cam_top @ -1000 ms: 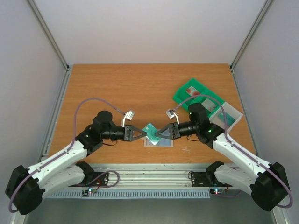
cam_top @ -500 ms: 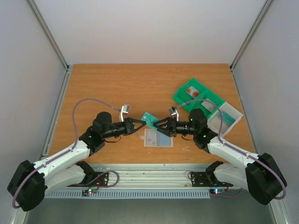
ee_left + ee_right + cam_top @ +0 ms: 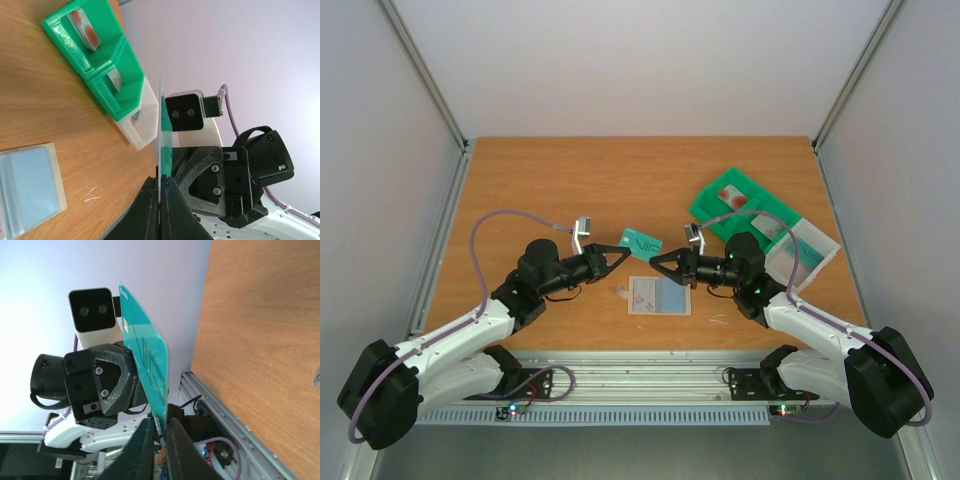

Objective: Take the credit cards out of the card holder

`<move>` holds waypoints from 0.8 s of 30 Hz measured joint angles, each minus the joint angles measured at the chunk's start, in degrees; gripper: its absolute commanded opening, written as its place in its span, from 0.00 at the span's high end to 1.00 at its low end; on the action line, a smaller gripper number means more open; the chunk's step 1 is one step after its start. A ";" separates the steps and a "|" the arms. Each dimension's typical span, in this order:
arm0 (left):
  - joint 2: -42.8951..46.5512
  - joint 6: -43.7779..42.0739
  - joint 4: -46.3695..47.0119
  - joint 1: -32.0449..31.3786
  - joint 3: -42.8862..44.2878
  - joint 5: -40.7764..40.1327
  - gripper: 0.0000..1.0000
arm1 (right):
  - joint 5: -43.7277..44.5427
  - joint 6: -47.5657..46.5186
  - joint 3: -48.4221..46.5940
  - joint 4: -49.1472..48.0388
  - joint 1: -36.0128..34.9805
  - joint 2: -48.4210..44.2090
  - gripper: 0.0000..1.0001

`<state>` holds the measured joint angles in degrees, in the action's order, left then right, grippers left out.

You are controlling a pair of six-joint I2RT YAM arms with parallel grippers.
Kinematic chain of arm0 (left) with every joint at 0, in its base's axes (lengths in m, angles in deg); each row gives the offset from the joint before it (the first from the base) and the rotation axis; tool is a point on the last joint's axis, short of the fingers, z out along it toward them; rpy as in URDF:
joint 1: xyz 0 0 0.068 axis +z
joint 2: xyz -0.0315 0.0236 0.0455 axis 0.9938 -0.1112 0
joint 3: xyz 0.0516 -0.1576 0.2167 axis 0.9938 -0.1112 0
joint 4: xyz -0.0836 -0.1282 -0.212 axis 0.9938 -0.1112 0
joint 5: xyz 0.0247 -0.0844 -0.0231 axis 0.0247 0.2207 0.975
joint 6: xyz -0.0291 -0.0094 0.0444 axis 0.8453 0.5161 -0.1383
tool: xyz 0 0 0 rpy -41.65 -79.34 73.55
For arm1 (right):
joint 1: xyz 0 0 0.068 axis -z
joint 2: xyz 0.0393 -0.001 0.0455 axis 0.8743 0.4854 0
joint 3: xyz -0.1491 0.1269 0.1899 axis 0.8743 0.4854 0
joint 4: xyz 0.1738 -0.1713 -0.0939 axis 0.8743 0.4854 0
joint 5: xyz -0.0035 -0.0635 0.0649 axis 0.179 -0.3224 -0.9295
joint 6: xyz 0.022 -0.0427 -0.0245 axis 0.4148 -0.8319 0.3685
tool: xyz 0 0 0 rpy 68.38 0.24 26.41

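Teal credit card (image 3: 640, 241) aloft just beyond the card holder (image 3: 660, 296), mid-table (image 3: 540, 180) toward the near edge; clamped edge-on in the left gripper (image 3: 622, 251), straddled by the right gripper (image 3: 656, 263) (pinching or not, cannot tell).

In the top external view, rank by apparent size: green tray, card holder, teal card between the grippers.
1. green tray, largest
2. card holder
3. teal card, smallest, even though it is raised nearer the camera and looks tilted

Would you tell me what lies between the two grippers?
A teal credit card, pinched by the left gripper, its far edge at the right gripper; top view shows it.
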<state>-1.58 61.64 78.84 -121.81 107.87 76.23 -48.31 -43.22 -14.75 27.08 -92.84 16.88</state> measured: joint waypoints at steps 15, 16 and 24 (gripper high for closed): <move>-1.22 0.85 0.37 0.22 0.00 -1.11 0.34 | 0.52 -0.46 -0.20 -0.11 0.00 0.15 0.99; -1.11 0.50 -0.20 0.22 0.02 -1.22 0.29 | 0.57 -0.72 -0.26 0.52 0.00 0.13 0.99; 0.57 -4.22 -11.32 0.22 3.26 -2.49 0.01 | 1.66 -4.28 -2.08 10.78 0.00 -3.17 0.99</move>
<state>-1.01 57.42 67.52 -121.59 111.12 73.74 -46.65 -47.50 -16.82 37.85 -92.84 13.71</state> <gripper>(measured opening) 0.976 0.023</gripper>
